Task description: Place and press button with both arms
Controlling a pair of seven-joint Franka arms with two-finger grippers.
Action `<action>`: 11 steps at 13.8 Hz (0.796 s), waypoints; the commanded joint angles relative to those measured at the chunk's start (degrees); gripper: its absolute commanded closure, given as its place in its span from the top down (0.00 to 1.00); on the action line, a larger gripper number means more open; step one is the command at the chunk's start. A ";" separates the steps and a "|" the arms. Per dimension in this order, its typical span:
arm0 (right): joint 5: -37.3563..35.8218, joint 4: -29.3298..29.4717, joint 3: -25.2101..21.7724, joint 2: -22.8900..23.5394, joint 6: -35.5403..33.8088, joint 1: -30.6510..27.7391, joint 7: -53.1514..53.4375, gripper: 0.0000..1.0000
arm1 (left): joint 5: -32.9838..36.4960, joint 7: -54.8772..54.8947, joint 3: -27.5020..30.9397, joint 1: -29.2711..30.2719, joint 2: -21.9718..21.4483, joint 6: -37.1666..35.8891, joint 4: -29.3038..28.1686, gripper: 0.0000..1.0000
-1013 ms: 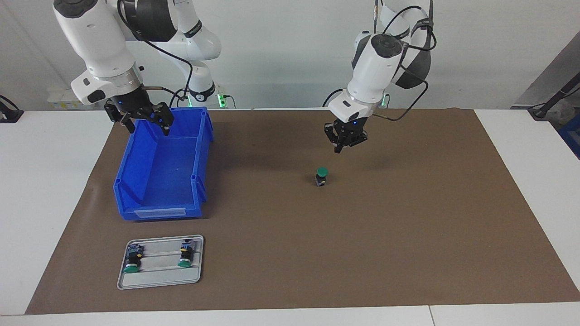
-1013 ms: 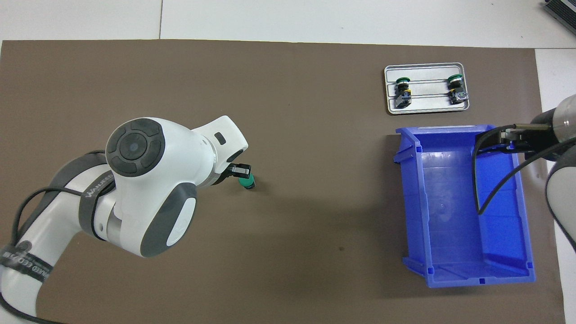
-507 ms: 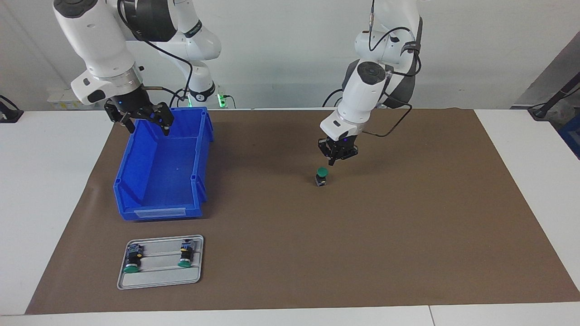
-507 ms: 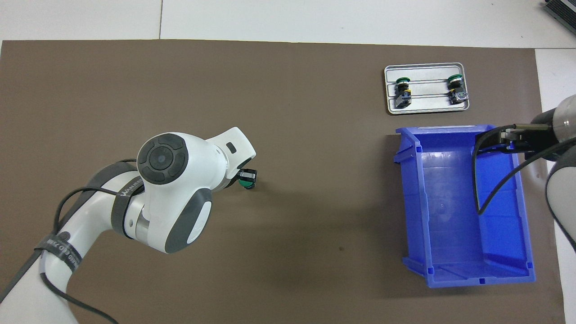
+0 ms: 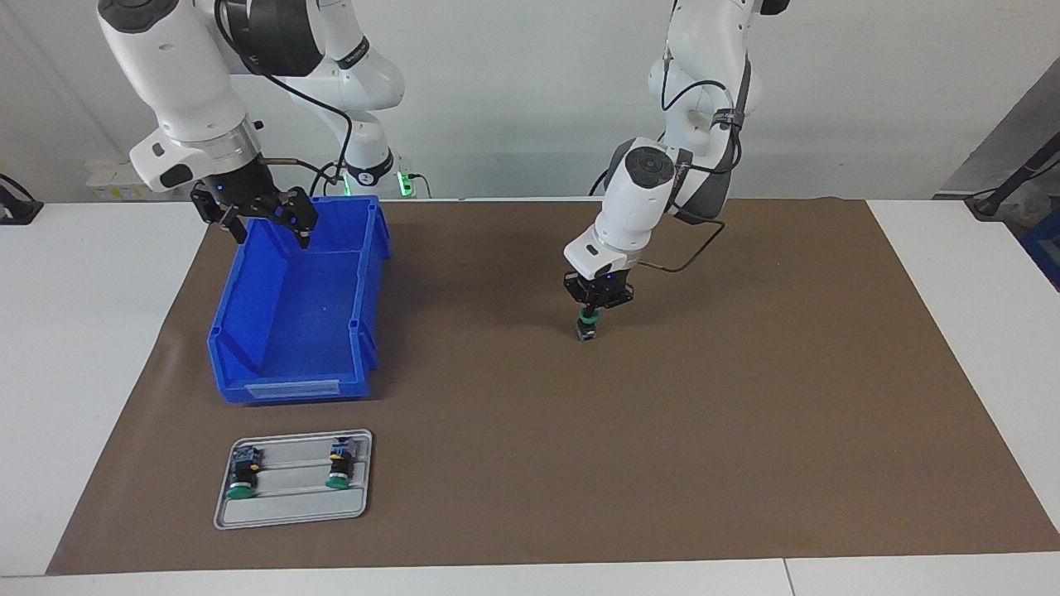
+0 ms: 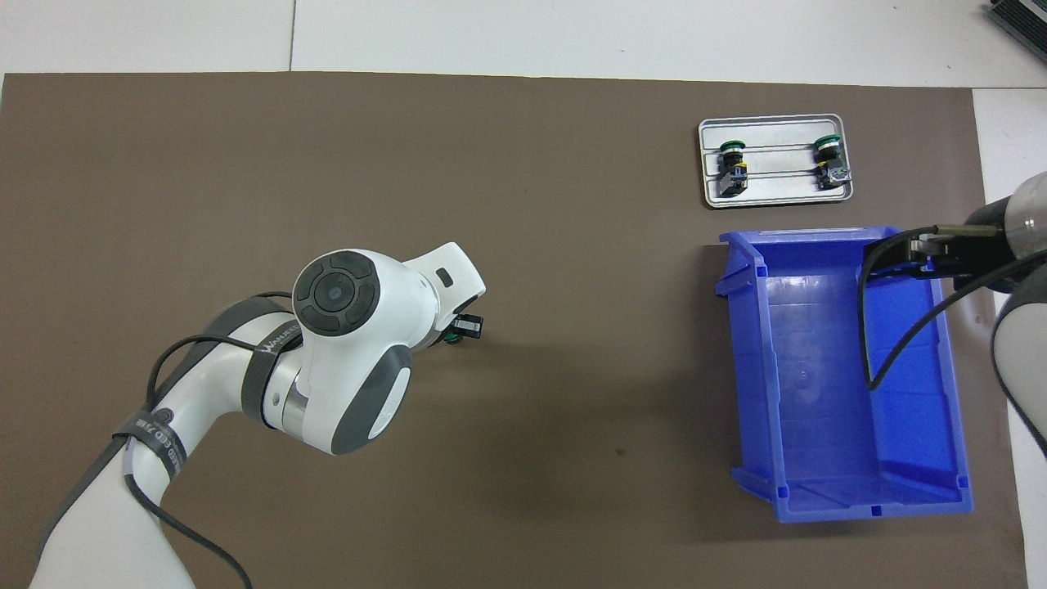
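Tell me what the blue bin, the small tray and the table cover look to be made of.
Blue bin: probably moulded plastic, glossy; its walls show ribs and soft highlights.
Small tray: likely metal, or plastic with a silver finish; pale grey with a raised rim and a dull sheen.
Table cover: looks like matte brown paper or thin mat; flat, without shine, with a slight wrinkle near the bin.

two white jointed arms (image 5: 642, 194), dark grey joint patches, silver wrist rings, black cables looped alongside, black two-finger grippers with small blue lights.
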 commanded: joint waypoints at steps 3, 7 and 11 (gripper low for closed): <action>0.34 -1.16 0.26 -1.08 1.03 -0.39 -1.26 1.00 | 1.25 -0.86 0.76 -0.91 0.31 6.08 -4.71 0.00; 0.34 -1.16 0.26 -1.08 1.03 -0.39 -1.26 1.00 | 1.25 -0.86 0.93 -1.17 2.25 6.55 -3.50 0.00; 0.42 -1.16 0.26 -1.08 1.03 -0.39 -1.26 1.00 | 2.04 -0.69 1.55 -0.12 1.55 -7.92 7.64 0.00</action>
